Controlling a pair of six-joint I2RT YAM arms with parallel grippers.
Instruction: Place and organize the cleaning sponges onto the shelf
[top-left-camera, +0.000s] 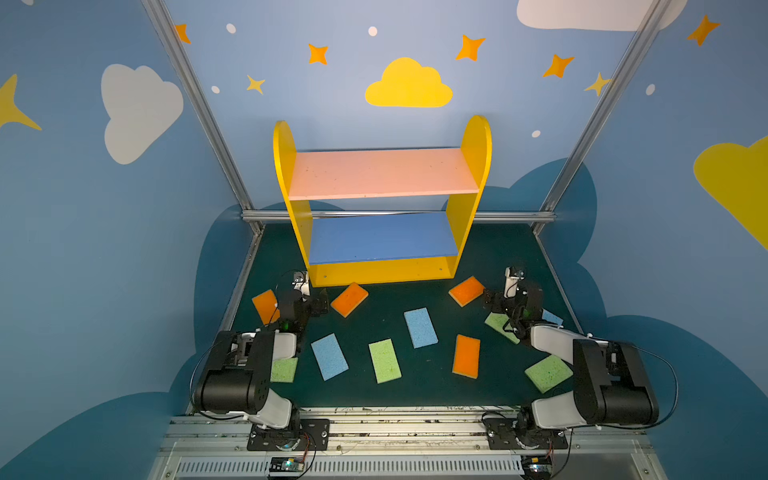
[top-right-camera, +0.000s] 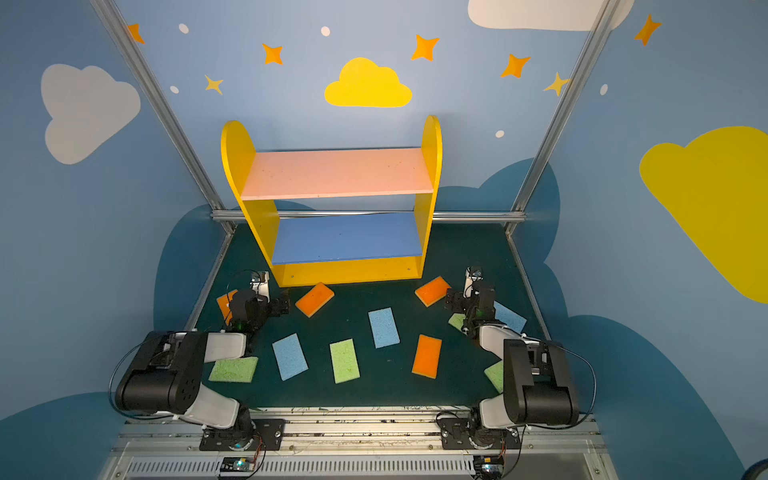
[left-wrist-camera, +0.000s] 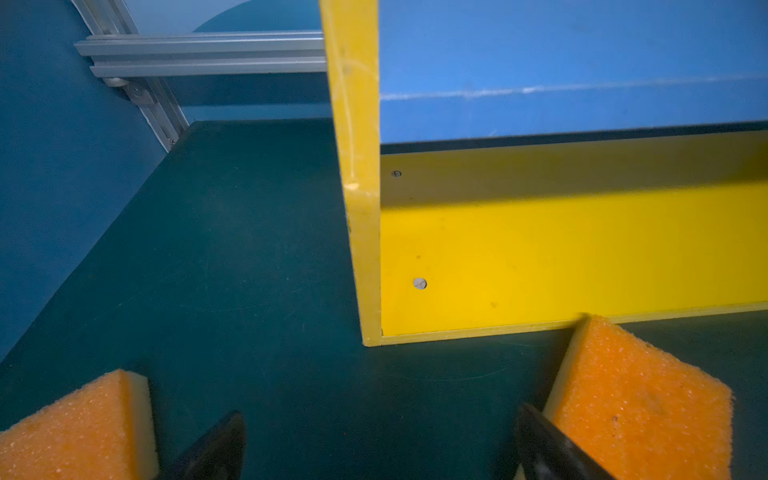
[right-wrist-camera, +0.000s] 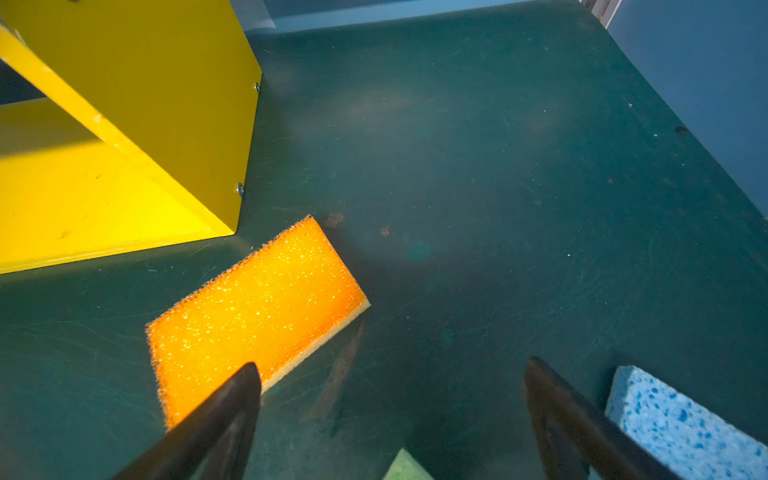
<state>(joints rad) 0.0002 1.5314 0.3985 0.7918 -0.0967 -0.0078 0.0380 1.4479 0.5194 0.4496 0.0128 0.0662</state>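
The shelf (top-left-camera: 476, 149) is stood at 12 o'clock on the table (top-left-camera: 428, 392). The sponges (top-left-camera: 385, 360) are scattered flat on the table in front of it, from 9 to 3 o'clock. The left jaws are held released between two orange sponges (left-wrist-camera: 640, 407); the right jaws are released too, between an orange sponge (right-wrist-camera: 257, 316) and a blue sponge (right-wrist-camera: 681, 428).

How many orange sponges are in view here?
4 orange sponges: one far left, partly behind the left arm; one at the shelf's front edge; one off the shelf's right corner; one nearer the front, right of centre. Arms may hide more.
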